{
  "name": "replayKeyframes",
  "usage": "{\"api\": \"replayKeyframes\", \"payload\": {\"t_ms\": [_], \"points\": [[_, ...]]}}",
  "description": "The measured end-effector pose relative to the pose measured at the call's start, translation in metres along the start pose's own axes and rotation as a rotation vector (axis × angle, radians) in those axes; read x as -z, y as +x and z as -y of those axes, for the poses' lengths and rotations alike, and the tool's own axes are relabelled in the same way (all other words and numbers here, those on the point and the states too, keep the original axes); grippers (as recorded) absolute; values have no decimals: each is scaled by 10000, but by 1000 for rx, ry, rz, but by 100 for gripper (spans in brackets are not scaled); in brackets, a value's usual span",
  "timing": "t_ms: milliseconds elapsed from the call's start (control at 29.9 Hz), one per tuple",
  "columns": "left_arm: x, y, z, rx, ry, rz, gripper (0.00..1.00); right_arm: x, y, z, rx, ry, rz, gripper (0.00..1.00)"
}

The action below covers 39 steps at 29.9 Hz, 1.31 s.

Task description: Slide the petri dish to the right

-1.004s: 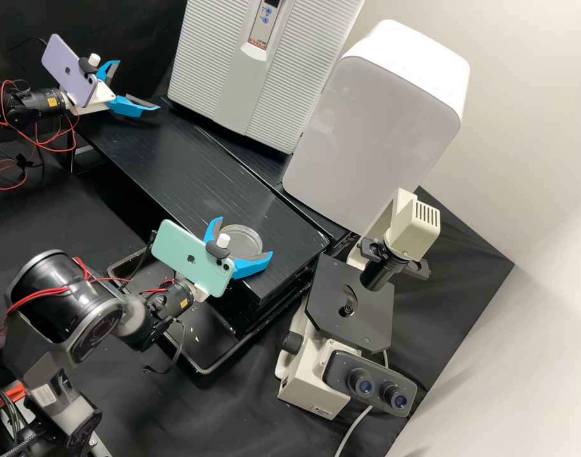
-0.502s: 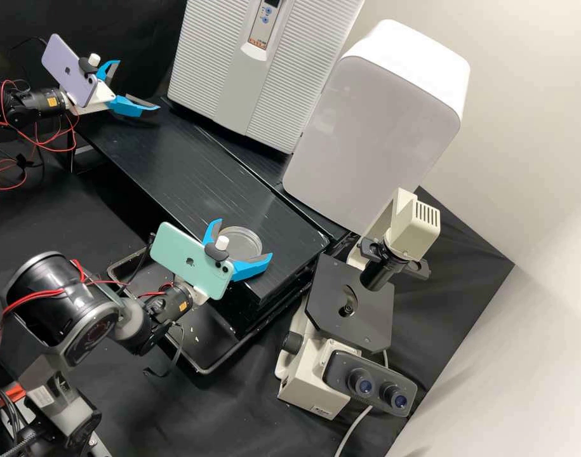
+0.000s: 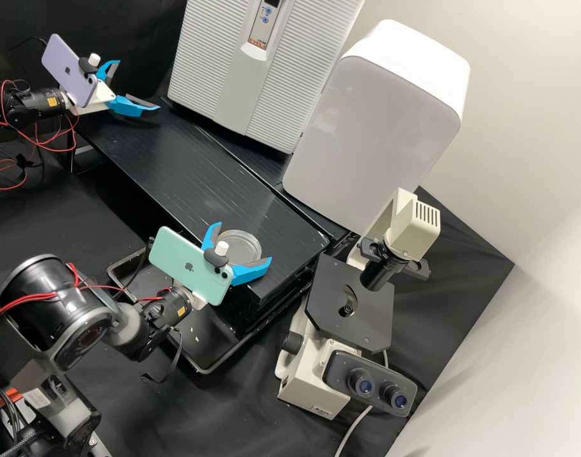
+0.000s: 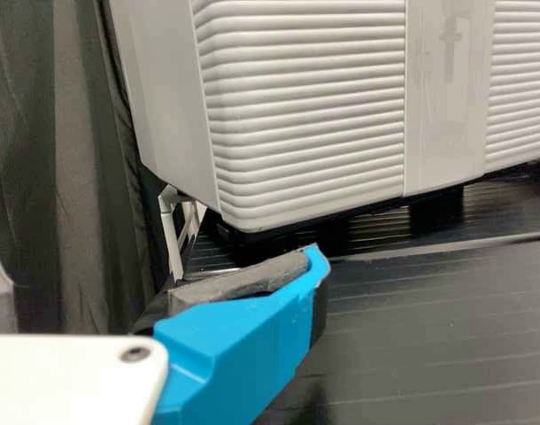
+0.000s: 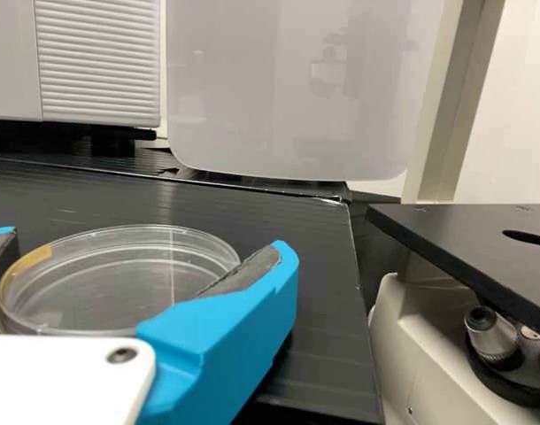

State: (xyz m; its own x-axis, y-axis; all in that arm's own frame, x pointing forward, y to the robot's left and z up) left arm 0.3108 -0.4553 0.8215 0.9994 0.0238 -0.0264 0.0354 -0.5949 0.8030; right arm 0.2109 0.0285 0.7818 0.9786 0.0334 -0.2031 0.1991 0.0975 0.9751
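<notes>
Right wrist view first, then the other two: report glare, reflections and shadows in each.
Right wrist view: the dish catches thin highlights along its rim, and the white box behind it mirrors faint shapes. Left wrist view: the bench is glossy, with deep shadow under the ribbed machine. High view: a soft shadow falls across the wall at lower right.

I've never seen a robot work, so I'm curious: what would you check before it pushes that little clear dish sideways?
1. Petri dish between the right claw's blue fingers: ok.
2. Fingers actually touching the dish's rim: cannot tell.
3. Dish flat on the black platform: ok.
4. Bare platform left between dish and the edge by the microscope: ok, but only a short strip.
5. Left claw far off, beside the ribbed white machine: ok.
</notes>
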Motion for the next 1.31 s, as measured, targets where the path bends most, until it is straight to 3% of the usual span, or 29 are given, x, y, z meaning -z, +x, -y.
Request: {"api": "replayKeyframes", "payload": {"t_ms": [536,803,1138,1306], "points": [[0,0,0,0,0,0,100,7,-18,-1,-5,-1,-8,0],[0,0,0,0,0,0,100,-24,54,-17,-11,3,5,0],[0,0,0,0,0,0,100,-64,95,-46,-20,-11,-14,0],[0,0,0,0,0,0,100,-99,142,-87,-39,-2,7,0]]}}
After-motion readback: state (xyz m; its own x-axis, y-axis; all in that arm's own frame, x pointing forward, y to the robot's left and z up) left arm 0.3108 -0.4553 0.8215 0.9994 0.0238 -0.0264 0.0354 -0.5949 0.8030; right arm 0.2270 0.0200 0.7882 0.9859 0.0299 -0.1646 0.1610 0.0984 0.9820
